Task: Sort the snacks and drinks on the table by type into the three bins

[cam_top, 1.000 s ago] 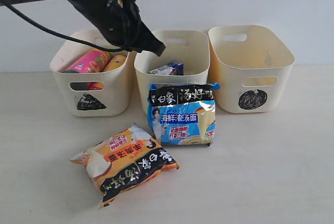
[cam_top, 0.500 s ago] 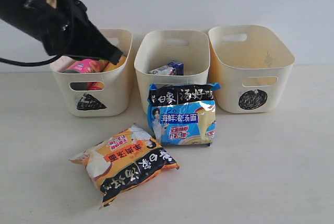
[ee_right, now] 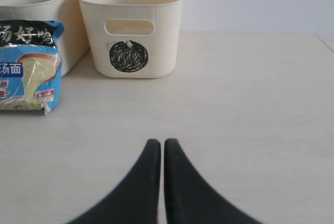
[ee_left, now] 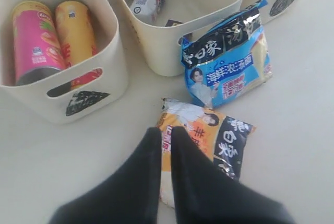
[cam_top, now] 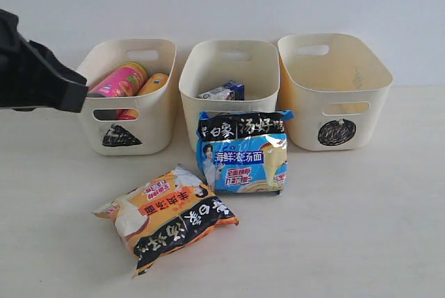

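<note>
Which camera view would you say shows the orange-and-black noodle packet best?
The exterior view: the orange-and-black noodle packet lies whole and unobstructed. In the left wrist view the left end effector hides part of it; the right wrist view misses it.

The triangle bin [cam_top: 158, 107], middle bin [cam_top: 189, 107] and circle bin [cam_top: 306, 121] are smooth cream plastic with a soft sheen. Their marks are matt black scribble. The orange packet [cam_top: 170, 214] and blue packet [cam_top: 243, 152] are crinkly, glossy film that catches the light. The pink tube [cam_top: 118, 83] and yellow tube [cam_top: 153, 84] have shiny printed wraps. The white carton [cam_top: 219, 93] looks like coated card. The table [cam_top: 348, 228] is pale, matt and faintly grained. The left pincer [ee_left: 166, 132] and right pincer [ee_right: 158, 143] are smooth matt black.
</note>
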You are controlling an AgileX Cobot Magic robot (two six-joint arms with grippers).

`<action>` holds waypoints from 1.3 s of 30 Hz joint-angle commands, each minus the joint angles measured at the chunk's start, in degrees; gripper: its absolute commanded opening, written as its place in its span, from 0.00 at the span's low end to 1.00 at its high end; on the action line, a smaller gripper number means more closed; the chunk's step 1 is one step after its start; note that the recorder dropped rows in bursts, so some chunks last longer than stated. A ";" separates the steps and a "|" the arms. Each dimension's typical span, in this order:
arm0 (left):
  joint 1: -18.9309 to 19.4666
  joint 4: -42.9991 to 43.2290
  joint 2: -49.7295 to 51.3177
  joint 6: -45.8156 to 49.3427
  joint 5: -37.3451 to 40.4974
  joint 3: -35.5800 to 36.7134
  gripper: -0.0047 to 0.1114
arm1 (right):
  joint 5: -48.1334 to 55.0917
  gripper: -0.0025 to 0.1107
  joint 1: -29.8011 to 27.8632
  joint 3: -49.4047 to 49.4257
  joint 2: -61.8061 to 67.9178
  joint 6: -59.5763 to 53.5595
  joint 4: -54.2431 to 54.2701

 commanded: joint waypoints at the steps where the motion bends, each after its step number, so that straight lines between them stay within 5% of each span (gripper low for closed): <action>1: 0.03 -4.96 -4.02 -1.71 1.50 2.17 0.08 | -0.46 0.02 -0.13 0.27 -0.31 0.00 -0.06; 20: 0.74 -4.47 -21.22 3.22 -12.70 19.16 0.08 | -0.46 0.02 -0.13 0.27 -0.31 0.00 -0.06; 32: 18.36 -4.47 -46.85 3.22 -25.94 43.60 0.08 | -0.46 0.02 -0.13 0.27 -0.31 0.00 -0.06; 39: 24.94 -4.47 -56.40 3.22 -26.93 49.66 0.08 | -0.49 0.02 -0.13 0.27 -0.31 0.00 -0.06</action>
